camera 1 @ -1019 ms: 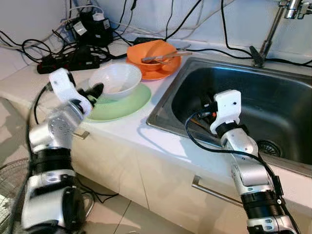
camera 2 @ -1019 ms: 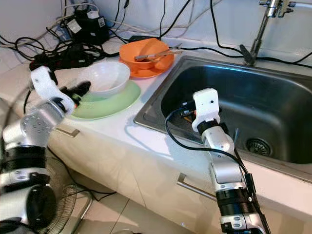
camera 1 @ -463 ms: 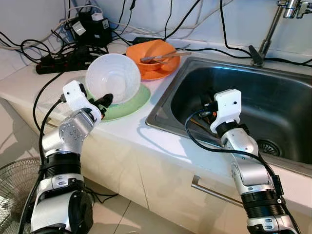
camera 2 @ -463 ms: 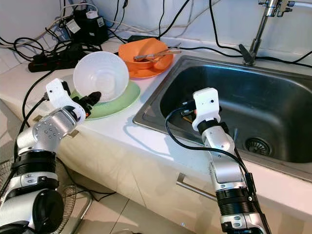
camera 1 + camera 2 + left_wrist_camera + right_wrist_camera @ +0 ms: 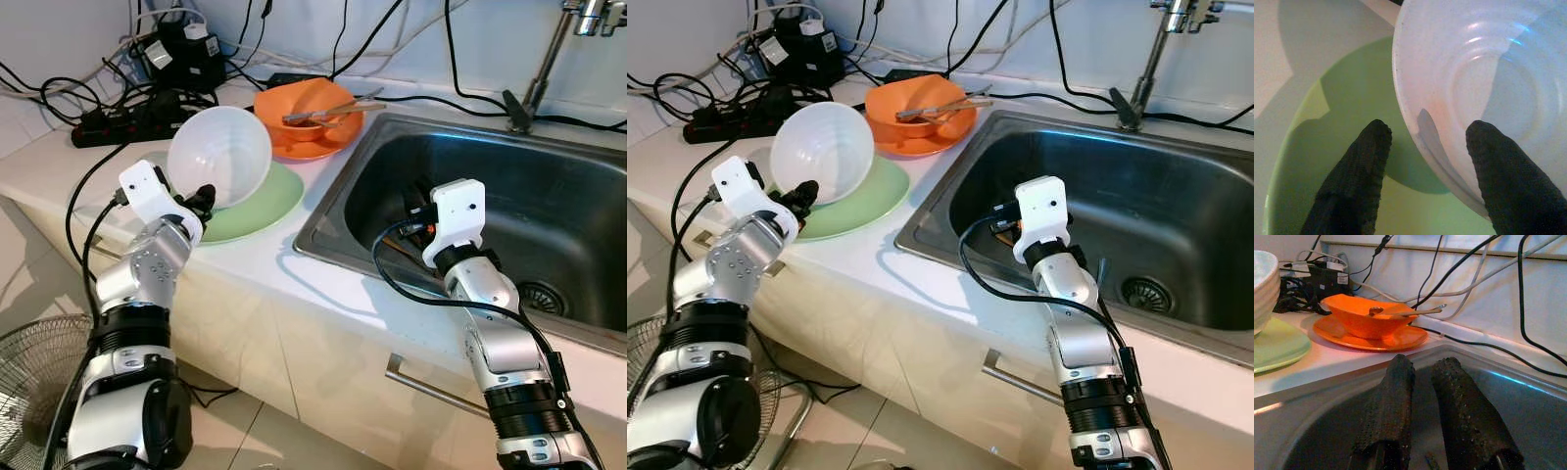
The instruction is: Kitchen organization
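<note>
White bowl (image 5: 219, 155) is sitting tipped up on edge over the green plate (image 5: 257, 204), mouth facing the robot. Left gripper (image 5: 1422, 161) is open around its lower rim: one finger inside the bowl, the other outside over the plate, so it is not closed on the rim. Green plate is lying flat on the pale counter (image 5: 59, 162), just left of the steel sink (image 5: 549, 211). Behind it, an orange bowl (image 5: 312, 106) is resting on an orange plate (image 5: 315, 147) with a utensil (image 5: 333, 110) lying across it, near the sink's back-left corner. Right gripper (image 5: 1422, 396) is hanging inside the sink basin, fingers close together with a narrow gap, gripping nothing. Black cables and a power strip (image 5: 137, 122) are cluttering the counter's far-left corner; the tap (image 5: 534, 69) is standing behind the sink.
</note>
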Motion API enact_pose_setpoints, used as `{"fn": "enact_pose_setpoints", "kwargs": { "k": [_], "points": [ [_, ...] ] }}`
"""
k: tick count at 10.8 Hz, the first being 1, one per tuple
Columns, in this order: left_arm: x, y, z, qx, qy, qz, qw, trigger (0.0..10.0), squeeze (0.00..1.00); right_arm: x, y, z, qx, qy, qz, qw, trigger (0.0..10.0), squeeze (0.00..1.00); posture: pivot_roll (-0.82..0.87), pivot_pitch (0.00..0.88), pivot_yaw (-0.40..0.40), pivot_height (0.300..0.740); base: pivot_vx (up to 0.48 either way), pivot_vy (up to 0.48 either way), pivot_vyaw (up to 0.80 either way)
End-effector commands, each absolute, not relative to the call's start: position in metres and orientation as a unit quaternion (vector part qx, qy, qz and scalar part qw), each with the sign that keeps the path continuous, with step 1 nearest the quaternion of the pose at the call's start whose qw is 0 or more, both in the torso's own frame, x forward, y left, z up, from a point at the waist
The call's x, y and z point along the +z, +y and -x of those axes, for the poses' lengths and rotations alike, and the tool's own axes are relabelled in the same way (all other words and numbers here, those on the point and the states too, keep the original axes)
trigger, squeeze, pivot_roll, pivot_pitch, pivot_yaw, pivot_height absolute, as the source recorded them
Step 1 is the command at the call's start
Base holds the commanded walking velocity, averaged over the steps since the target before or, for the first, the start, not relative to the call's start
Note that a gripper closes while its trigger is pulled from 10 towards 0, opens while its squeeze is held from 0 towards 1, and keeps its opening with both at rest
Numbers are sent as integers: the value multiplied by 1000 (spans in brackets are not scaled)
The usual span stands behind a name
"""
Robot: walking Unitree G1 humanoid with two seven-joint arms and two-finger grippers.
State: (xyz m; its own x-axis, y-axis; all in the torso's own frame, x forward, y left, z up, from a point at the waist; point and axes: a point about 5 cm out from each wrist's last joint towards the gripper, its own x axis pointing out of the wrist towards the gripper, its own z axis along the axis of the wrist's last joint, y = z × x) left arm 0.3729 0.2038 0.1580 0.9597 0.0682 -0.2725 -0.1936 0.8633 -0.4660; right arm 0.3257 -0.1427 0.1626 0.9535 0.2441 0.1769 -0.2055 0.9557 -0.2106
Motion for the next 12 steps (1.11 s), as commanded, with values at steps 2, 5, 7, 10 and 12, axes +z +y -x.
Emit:
{"fn": "enact_pose_setpoints", "kwargs": {
  "k": [2,5,7,10,12],
  "points": [
    [161,201,-377,74,124,253,957,0,0,163,-143,-327,112,-101,101,983,10000,0,11,0,106,740,0,0,0],
    [161,200,-378,76,121,262,954,0,0,164,-142,-327,112,-101,101,983,10000,0,13,0,106,740,0,0,0],
    [163,199,-379,73,113,270,953,0,0,163,-142,-328,112,-102,102,983,10000,0,11,0,107,740,0,0,0],
    [171,201,-381,74,90,271,956,0,0,163,-141,-329,111,-100,100,984,10000,0,14,0,107,740,0,0,0],
    [174,201,-382,73,81,273,956,0,0,163,-140,-330,111,-100,100,984,10000,0,16,0,106,740,0,0,0]
  ]
}}
